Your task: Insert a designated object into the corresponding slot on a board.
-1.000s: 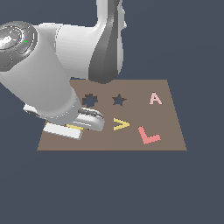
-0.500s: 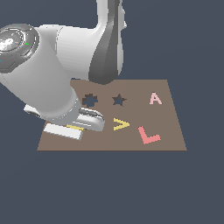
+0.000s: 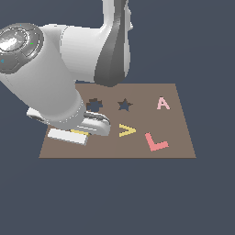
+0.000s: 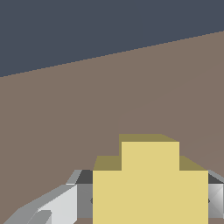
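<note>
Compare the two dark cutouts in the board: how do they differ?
The blocky slot has square corners; the star-shaped cutout has sharp points. The slot looks larger than the star. The slot lies nearer the arm, toward the exterior view's left, the star to its right. Both are dark, empty recesses in the brown board.

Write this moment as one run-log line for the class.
gripper: low over board, around yellow blocky piece | blocky slot: empty | star cutout: empty | grip closure: cannot tell
</note>
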Motion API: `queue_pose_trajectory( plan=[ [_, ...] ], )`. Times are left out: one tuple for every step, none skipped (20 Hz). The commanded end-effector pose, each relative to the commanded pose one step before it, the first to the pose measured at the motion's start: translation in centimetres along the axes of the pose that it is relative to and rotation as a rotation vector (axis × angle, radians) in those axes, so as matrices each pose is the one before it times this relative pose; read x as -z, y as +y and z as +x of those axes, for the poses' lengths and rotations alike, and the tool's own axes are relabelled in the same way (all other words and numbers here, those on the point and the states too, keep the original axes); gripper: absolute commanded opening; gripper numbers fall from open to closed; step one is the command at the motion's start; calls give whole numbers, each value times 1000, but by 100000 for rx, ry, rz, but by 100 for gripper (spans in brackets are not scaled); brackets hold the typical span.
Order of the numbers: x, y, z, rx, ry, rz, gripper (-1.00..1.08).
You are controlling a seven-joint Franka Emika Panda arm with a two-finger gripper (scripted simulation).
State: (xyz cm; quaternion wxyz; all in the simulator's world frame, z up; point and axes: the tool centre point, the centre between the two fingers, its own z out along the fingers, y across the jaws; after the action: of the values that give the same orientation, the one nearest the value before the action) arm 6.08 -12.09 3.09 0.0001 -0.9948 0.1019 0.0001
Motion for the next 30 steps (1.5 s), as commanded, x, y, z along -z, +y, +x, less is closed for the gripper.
queue_pose_trajectory(
  plan=[
    [64,-156,-397,1682,44,9,-100],
    [21,-77,-229,924,-1,1,-100],
    [24,-89,-258,1043,-2,1,-100],
    [26,-99,-287,1162,-2,1,-100],
    [29,-108,-317,1281,-2,1,-100],
    [32,-119,-347,1405,-2,1,-100],
    [35,-128,-378,1530,-2,1,-100],
    [37,-138,-410,1660,-3,1,-100],
    [40,-148,-443,1793,-3,1,-100],
    [43,-159,-476,1930,-3,1,-100],
    [46,-168,-511,2069,-4,1,-100],
    [50,-179,-546,2215,-4,1,-100],
    [51,-181,-561,2275,-5,1,-100],
    [49,-172,-538,2185,-5,1,-100],
    [46,-163,-514,2088,-5,1,-100],
    [44,-154,-489,1986,-5,1,-100],
    [42,-147,-463,1881,-5,0,-100],
    [39,-136,-437,1775,-5,0,-100],
    [37,-124,-411,1667,-5,0,-100],
    [34,-112,-384,1558,-6,0,-100],
    [32,-100,-356,1445,-6,0,-100],
    [29,-90,-328,1330,-6,0,-100],
    [26,-81,-299,1210,-5,0,-100],
    [24,-74,-268,1087,-5,0,-100],
    [21,-63,-237,957,-4,0,-100],
    [18,-55,-204,829,-4,0,-100],
    [15,-43,-172,694,-3,0,-100],
    [12,-33,-139,561,-3,0,-100],
    [9,-24,-105,431,-3,0,-100],
    [6,-11,-73,293,-2,0,-100]
  ],
)
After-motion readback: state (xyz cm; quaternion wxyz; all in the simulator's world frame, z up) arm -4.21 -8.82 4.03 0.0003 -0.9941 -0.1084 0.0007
